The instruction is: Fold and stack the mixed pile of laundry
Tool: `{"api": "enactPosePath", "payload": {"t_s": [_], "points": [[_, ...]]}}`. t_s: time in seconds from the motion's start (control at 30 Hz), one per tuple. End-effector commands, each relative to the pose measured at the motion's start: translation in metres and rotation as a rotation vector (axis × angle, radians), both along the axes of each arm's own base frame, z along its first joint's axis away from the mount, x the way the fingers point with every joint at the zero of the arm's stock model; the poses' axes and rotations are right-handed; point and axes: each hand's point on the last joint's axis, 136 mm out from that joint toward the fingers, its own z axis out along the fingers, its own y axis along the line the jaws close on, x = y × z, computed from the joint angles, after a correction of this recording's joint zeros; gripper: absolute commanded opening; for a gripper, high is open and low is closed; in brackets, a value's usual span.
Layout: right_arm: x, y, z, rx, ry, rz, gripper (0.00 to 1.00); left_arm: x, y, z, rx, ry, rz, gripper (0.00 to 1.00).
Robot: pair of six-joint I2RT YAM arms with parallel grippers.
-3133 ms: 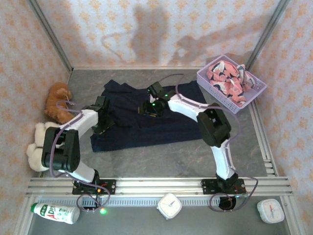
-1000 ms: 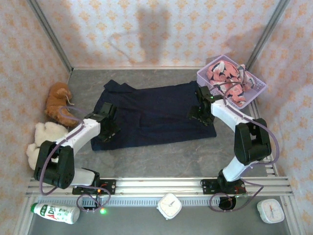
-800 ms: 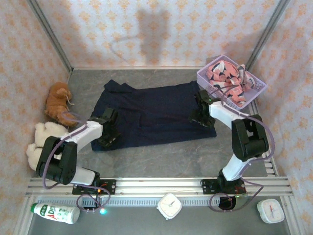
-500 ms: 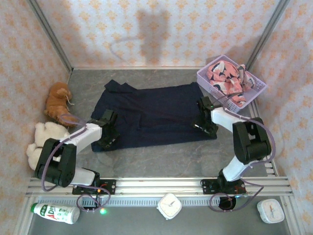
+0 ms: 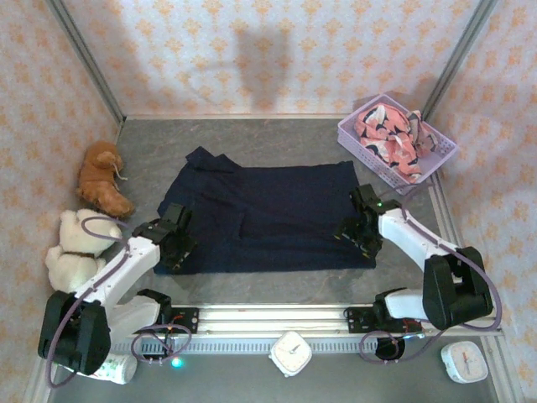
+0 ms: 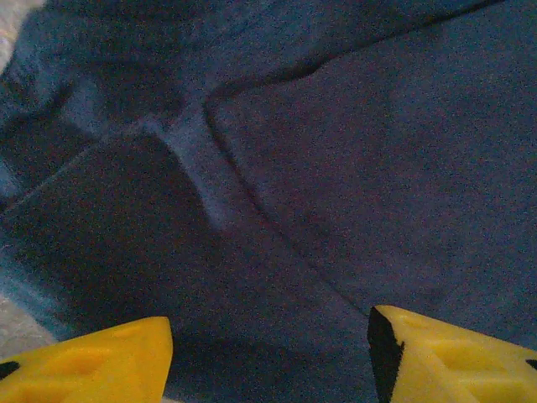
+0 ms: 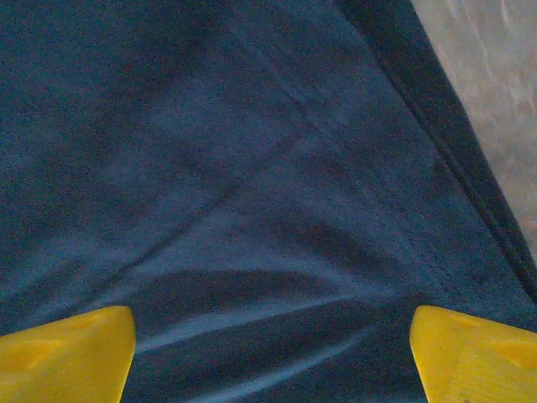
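Hovering my left hand (image 5: pixel 174 243) over the lower-left corner of the large dark navy cloth garment (image 5: pixel 268 214), I see its yellow fingertips (image 6: pixel 92 361) spread apart with nothing pinched between them. My right hand (image 5: pixel 358 231) is likewise released over the lower-right corner. The navy garment lies spread flat mid-frame on the grey table (image 5: pixel 277 290), not yet folded. The salmon-pink shark-print garment (image 5: pixel 388 134) sits crumpled in the lavender lattice basket (image 5: pixel 443 156), upper right. By my reckoning, all the folding and the stacking remain.
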Motion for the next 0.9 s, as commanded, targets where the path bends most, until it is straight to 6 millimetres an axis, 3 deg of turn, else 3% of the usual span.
{"api": "enactPosePath", "payload": {"t_s": [0.0,0.1,0.23,0.4,0.5,0.63,0.73,0.87], "points": [[0.031,0.002,0.033,-0.026,-0.079,0.043,0.85,0.026,0.012,0.034,0.096,-0.067,-0.005,0.66],[0.065,0.001,0.049,-0.073,-0.13,0.06,0.85,0.063,0.014,0.056,0.16,-0.088,-0.079,0.67],[0.112,0.003,0.055,-0.12,-0.176,0.056,0.85,0.118,0.014,0.07,0.191,-0.083,-0.153,0.66],[0.159,0.016,0.036,-0.11,-0.162,0.05,0.84,0.179,0.014,0.057,0.155,-0.074,-0.176,0.61],[0.178,0.015,0.021,-0.142,-0.149,0.038,0.84,0.202,0.015,0.038,0.137,-0.029,-0.179,0.6],[0.189,0.013,0.0,-0.166,-0.109,0.012,0.84,0.205,0.021,0.009,0.155,0.062,-0.179,0.6],[0.185,0.014,-0.014,-0.162,-0.068,0.002,0.84,0.188,0.032,-0.01,0.176,0.13,-0.157,0.61],[0.165,0.018,-0.03,-0.118,0.001,-0.027,0.83,0.154,0.046,-0.022,0.236,0.221,-0.146,0.63]]}}
